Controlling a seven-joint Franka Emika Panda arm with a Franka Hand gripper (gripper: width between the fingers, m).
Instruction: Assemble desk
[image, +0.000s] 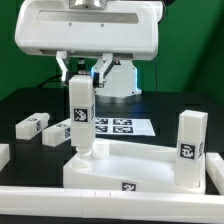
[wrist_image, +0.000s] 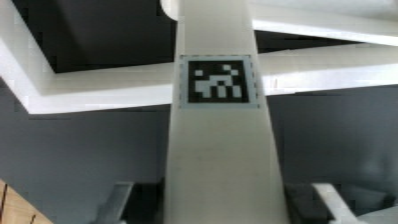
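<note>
The jaws are partly closed, stopped by the part, so the gripper (wrist_image: 222, 203) is clamping the tall white square-section plastic leg block (image: 80, 120). That leg is held upright just above a corner of the broad white rimmed plastic desk top (image: 140, 165), not yet seated there, awaiting a turn to bring it home. A second upright white leg (image: 190, 148) is occupying the corner on the exterior view's right. Two loose white legs (image: 33, 124) are lying on the black table (image: 20, 105), the flat white marker board (image: 122, 127) to the right of them, a green wall (image: 190, 40) backing the room.
</note>
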